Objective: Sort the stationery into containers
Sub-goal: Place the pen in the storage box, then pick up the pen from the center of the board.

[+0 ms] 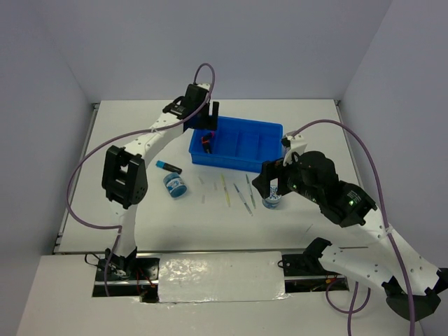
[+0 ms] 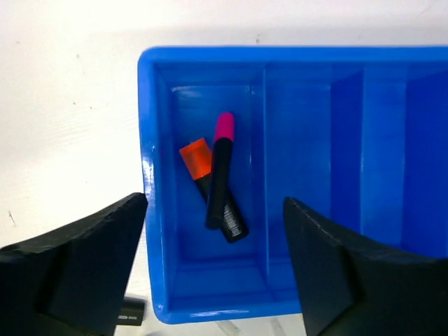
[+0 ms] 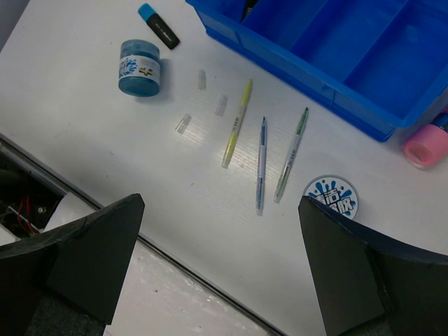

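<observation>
Two highlighters, the pink-capped highlighter (image 2: 220, 175) and the orange-capped highlighter (image 2: 196, 159), lie crossed in the left end compartment of the blue tray (image 2: 150, 210). The left gripper (image 2: 215, 198) hangs above that compartment, fingers spread wide, holding nothing. The right gripper (image 3: 221, 201) is over the table near the tray, equally wide and empty. Below it lie the yellow pen (image 3: 236, 123), blue pen (image 3: 261, 164), green pen (image 3: 292, 152), left roll (image 3: 139, 67), right roll (image 3: 330, 197) and blue-capped highlighter (image 3: 158, 25). The pink tube (image 3: 425, 145) sits just beside the tray.

Three thin pens lie nearly parallel on the white surface (image 3: 98, 161): a yellow pen (image 3: 236, 123), a blue pen (image 3: 261, 164) and a green pen (image 3: 292, 152). Three clear caps (image 3: 201, 79) lie scattered to their left. A blue-white roll (image 3: 331, 196) sits just beside the green pen's lower tip. A blue jar-like roll (image 3: 139, 67) lies near the blue-capped highlighter (image 3: 158, 26). A pink tube (image 3: 425, 145) sits beside the blue tray (image 3: 308, 66). The jaws stand wide apart.
</observation>
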Available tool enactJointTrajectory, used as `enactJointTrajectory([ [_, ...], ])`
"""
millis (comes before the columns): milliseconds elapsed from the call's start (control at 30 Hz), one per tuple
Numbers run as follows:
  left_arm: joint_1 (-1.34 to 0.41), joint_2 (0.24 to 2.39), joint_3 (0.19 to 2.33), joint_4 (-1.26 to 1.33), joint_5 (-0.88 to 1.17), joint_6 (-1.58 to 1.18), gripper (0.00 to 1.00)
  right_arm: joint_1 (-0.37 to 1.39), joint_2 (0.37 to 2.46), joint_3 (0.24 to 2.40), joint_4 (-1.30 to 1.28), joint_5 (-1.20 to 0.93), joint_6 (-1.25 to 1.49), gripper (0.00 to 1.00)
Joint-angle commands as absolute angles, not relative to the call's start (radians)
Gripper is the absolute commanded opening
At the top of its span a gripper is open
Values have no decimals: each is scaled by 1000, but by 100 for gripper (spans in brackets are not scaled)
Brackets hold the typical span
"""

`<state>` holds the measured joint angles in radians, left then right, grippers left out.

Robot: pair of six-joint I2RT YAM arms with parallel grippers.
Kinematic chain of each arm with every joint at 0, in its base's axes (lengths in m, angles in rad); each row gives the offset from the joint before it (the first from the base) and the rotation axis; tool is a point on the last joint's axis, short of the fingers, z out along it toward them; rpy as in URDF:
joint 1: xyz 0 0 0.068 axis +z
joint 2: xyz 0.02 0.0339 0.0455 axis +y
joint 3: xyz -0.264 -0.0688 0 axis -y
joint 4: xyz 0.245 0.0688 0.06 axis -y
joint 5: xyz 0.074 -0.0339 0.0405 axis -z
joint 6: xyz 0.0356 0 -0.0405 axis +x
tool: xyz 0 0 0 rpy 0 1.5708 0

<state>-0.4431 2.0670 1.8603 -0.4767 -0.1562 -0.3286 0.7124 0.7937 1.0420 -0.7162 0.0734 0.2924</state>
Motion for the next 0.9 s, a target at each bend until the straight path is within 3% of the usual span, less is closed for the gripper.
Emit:
enactJointTrajectory([
  [0,-443,2056,1953,-474,-187,-351,93,704,792,1086,-683,71,273,100],
  [67,-440,2017,1967,-509,-237,-385,96,704,795,1091,-686,71,272,100],
  [100,-440,1996,1954,-523,-370,-415,99,704,793,1092,-687,69,272,100],
  [233,-391,1853,1873,-702,-638,-805,99,704,787,1074,-672,60,271,100],
  [333,-322,1795,1763,-918,-679,-1092,99,704,790,1063,-660,43,275,100],
  [500,-318,1772,1638,-994,-680,-1400,99,703,792,1060,-650,9,281,100],
  [733,-313,1931,1677,-1111,-615,-1563,98,703,746,1031,-650,-26,281,99],
  [867,-313,1925,1592,-1037,-595,-1600,97,703,739,1014,-655,-26,279,99],
])
